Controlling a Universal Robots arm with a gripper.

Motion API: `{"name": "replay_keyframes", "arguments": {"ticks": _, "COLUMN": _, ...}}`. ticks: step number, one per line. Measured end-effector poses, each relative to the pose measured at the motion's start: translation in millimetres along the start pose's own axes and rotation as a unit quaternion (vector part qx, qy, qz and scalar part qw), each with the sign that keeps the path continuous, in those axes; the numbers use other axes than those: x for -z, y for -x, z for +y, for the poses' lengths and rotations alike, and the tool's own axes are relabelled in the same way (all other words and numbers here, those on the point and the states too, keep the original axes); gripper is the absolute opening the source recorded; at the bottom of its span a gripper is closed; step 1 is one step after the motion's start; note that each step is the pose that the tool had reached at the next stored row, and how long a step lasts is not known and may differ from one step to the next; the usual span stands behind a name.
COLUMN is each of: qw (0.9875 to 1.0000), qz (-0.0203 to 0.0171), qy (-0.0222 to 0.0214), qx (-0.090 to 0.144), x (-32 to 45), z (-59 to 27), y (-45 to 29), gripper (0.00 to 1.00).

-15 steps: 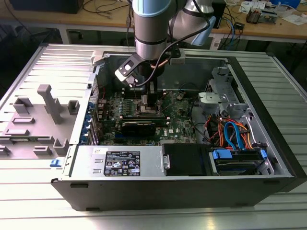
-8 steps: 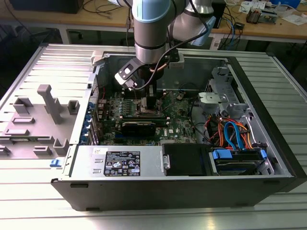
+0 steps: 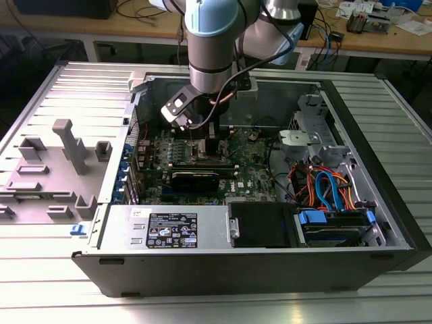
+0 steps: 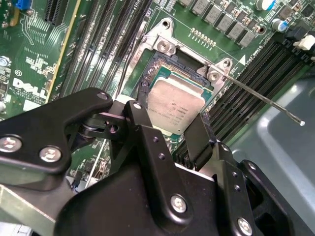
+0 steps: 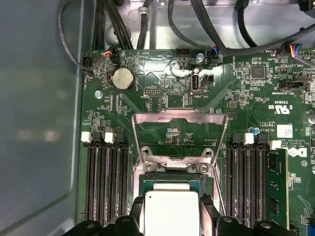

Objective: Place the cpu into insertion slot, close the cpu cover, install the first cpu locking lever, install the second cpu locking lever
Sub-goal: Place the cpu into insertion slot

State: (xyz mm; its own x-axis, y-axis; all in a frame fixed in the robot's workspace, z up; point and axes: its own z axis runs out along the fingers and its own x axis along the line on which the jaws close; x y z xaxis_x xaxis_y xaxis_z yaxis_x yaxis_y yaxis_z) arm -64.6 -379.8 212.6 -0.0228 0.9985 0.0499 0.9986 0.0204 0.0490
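Note:
In the exterior view my gripper (image 3: 210, 145) reaches down into the open computer case over the motherboard (image 3: 250, 172). Both wrist views show its black fingers (image 4: 142, 132) shut on two opposite edges of the cpu (image 4: 177, 105), a flat square chip with a silver top. The cpu (image 5: 172, 211) sits at the socket, level with it; I cannot tell whether it is fully seated. Beyond the socket, the cpu cover (image 5: 179, 117), a thin silver frame, stands swung open. One thin locking lever (image 4: 266, 101) sticks out sideways, released.
Black memory slots (image 5: 106, 182) flank the socket on both sides. A long black card (image 3: 196, 179) lies just in front of the gripper. Blue and orange cables (image 3: 327, 189) and drive bays fill the exterior view's right. Grey plastic fixtures (image 3: 67, 145) stand outside the case on its left.

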Motion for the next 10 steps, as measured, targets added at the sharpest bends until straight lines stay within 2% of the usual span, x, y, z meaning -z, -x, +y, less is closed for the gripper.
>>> {"name": "replay_keyframes", "arguments": {"ticks": 10, "qw": 1.0, "qz": 0.0, "qy": 0.0, "qx": 0.0, "x": -6.3, "z": -0.5, "y": 3.0, "gripper": 0.54}}
